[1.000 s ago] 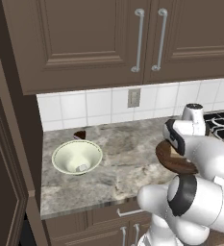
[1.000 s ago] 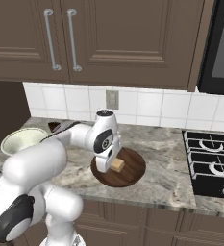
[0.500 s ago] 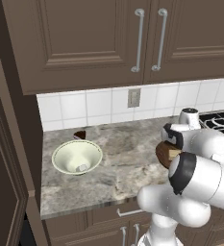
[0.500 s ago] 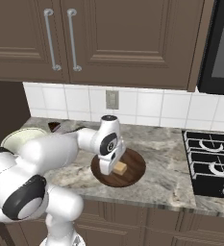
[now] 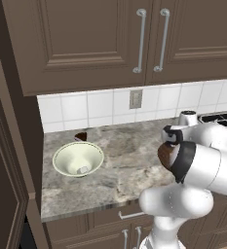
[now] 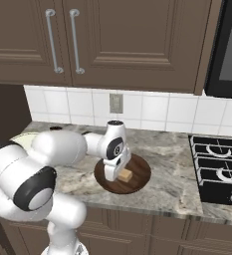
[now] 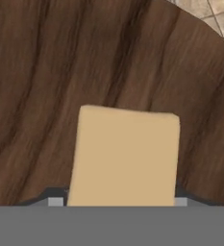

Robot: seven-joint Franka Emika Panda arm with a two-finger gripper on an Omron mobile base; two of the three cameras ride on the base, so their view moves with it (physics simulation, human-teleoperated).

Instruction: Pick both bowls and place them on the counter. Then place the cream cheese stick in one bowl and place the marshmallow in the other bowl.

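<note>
- The cream cheese stick [image 7: 125, 156], a small tan-yellow block, sat inside the dark wooden bowl [image 6: 136, 175] on the grey-beige marbled counter [image 6: 174, 182]
- In the hand view the block loomed close against the bowl's wood grain, with a dark finger tip showing at each lower corner, one on either side
- The gripper [image 6: 116, 172] reached down into the wooden bowl with the block just beside it; its jaws looked spread about the block's width, and whether they pinched the block or merely flanked it could not be told
- The pale cream bowl [image 5: 78, 159] stood well apart to the left on the same counter, with the tiny white marshmallow [image 5: 83, 169] lying in its bottom
- Both bowls appeared to be on the counter with one food item in each, but the task seemed still under way
- The block would likely handle as light and somewhat soft; its flat opposite sides offered the best hold, and a hard squeeze could dent it
- The marshmallow would likely be very light and squashy, and prone to roll
- The ceramic bowl looked glossy, so probably slippery and breakable; the wooden one sturdier, best taken at the rim
- A dark brown cake slice [image 5: 80, 136] lay behind the cream bowl, against the tiled wall
- No brand, label or readable writing was visible on anything
</note>
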